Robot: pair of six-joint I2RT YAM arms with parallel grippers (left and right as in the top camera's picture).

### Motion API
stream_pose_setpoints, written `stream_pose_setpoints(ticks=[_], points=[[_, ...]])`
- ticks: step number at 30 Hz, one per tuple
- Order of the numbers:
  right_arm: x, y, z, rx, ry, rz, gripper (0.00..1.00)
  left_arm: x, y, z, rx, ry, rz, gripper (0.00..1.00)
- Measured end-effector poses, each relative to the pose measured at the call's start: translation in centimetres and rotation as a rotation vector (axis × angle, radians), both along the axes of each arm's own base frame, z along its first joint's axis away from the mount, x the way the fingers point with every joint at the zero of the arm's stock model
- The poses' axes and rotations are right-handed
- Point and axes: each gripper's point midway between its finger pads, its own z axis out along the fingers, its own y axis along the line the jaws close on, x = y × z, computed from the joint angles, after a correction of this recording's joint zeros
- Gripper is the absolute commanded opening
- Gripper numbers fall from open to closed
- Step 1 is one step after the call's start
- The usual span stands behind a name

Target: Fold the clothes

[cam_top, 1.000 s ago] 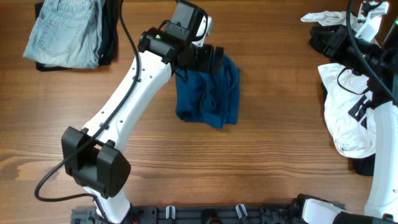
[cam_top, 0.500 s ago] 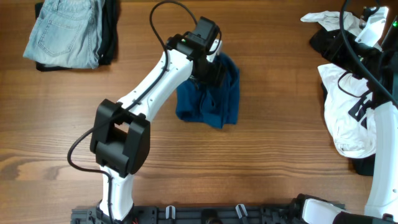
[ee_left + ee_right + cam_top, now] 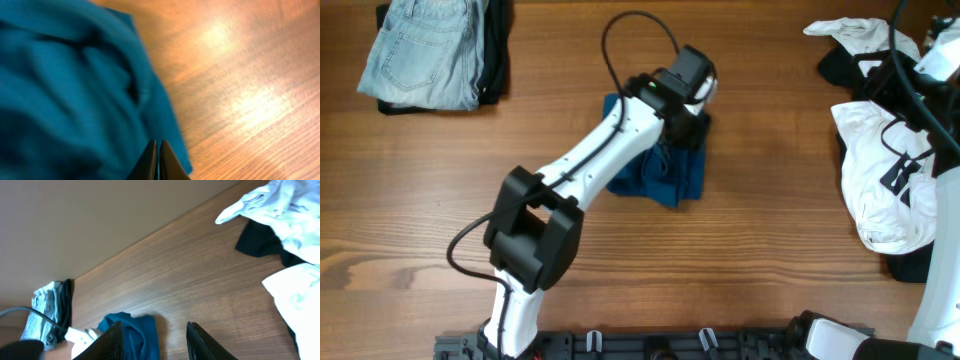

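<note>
Arm L [image 3: 605,150] stretched fwd, L hand [image 3: 157,150] closed over blue shirt [image 3: 65,90].

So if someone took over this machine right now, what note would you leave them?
Left gripper: shut at the edge of the blue shirt in the middle; whether it pinches fabric is unclear.
Right gripper: open, empty, raised at the right side.
Done, it seems: jeans lie folded at the far left, on a black garment.
Left to do: the blue shirt is bunched, not folded; the white top and black cloth lie loose on the right.
</note>
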Motion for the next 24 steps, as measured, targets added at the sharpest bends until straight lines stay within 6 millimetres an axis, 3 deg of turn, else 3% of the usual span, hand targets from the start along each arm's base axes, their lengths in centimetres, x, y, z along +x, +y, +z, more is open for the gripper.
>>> stream_pose_setpoints(ticks=[1,2,3,9,11,17,24], points=[[-0.1,-0.4,0.0,0.004,0.002,-0.008,0.41,-0.4,-0.4,-0.4,0.014,0.000,-0.007,0.53],[-0.2,-0.7,0.0,0.007,0.003,-0.015,0.41,-0.6,-0.5,-0.7,0.028,-0.003,-0.011,0.67],[-0.2,-0.9,0.0,0.008,0.002,-0.020,0.41,-0.6,-0.2,-0.8,0.041,0.002,-0.004,0.74],[-0.3,-1.0,0.0,0.012,0.001,-0.022,0.41,1.9,5.0,1.3,0.096,0.030,0.117,0.75],[-0.3,-1.0,0.0,0.012,0.001,-0.022,0.41,2.2,6.5,1.2,0.121,0.044,0.146,0.75],[-0.3,-1.0,0.0,0.006,-0.001,-0.018,0.42,2.7,8.1,1.0,0.177,0.029,0.176,0.71],[-0.5,-1.0,-0.3,-0.004,0.011,-0.007,0.42,1.7,9.1,0.7,0.228,0.060,0.179,0.69]])
